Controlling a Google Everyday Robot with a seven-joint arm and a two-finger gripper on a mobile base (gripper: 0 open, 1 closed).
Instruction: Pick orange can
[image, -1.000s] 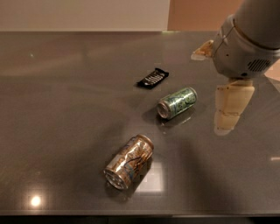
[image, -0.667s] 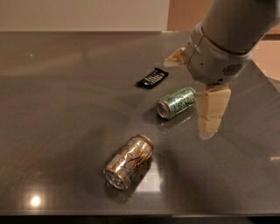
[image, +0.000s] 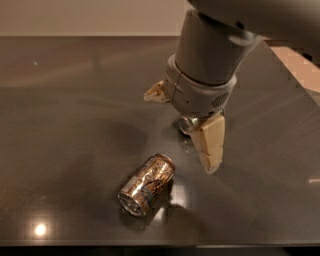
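Gripper state first: your cream-coloured two-finger gripper, mounted under a thick grey cylindrical wrist, hangs over the dark glossy desk with its jaws spread wide and nothing between them. One of the fingers points down toward 6 o'clock, its tip well above the desk surface and not touching it. The other finger juts out from the wrist toward 9 o'clock, well above and behind the first. The whole assembly sits a little toward 3 o'clock from the middle of the view, and the arm above it runs off the top edge at about 1 o'clock.

Your target, the orange-bronze metal drink can with dark swirl markings and silver ends, lies on its side on the desk, at roughly 7 o'clock from the gripper. It is near the lowered finger but apart from it, with bare desk between the two. The can's long axis runs from 7 o'clock to 1 o'clock, and the silver end at 7 o'clock faces the camera. A faint reflection of the can shows in the desk just beside it.

Under the wrist, just beside the lowered finger at its 10 o'clock, a small silvery round can end shows; the rest of that object is hidden behind the gripper. A bright spot of reflected light sits on the desk far out at 8 o'clock.
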